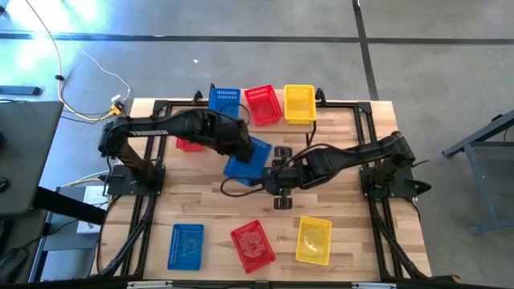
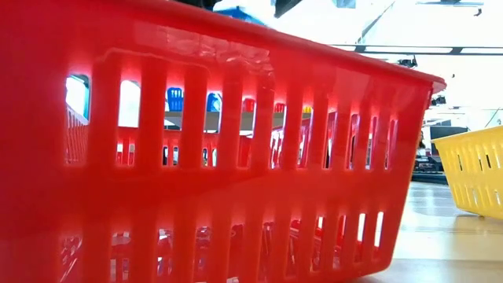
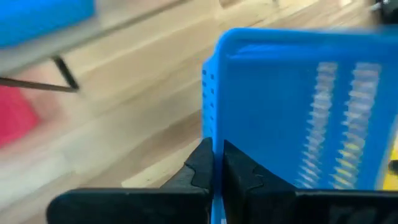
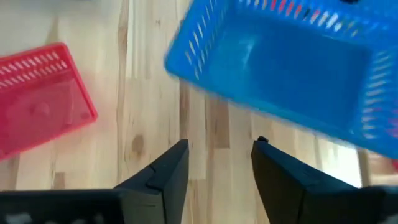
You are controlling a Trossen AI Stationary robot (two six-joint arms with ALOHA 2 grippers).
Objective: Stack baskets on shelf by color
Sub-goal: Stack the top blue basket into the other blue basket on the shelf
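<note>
Over mid-table, just short of the shelf [image 1: 265, 103]: blue basket [image 1: 248, 159] clear of the wood, long axis angled away from the far blue stack [image 1: 224, 99]. Clamped by its rim in the left gripper [image 3: 217, 171]; right gripper [image 4: 217, 163] just beside it, jaws apart, empty (handover looks finished). Left arm nearer the shelf.

No readable text, label, brand, number or sign anywhere in view.
</note>
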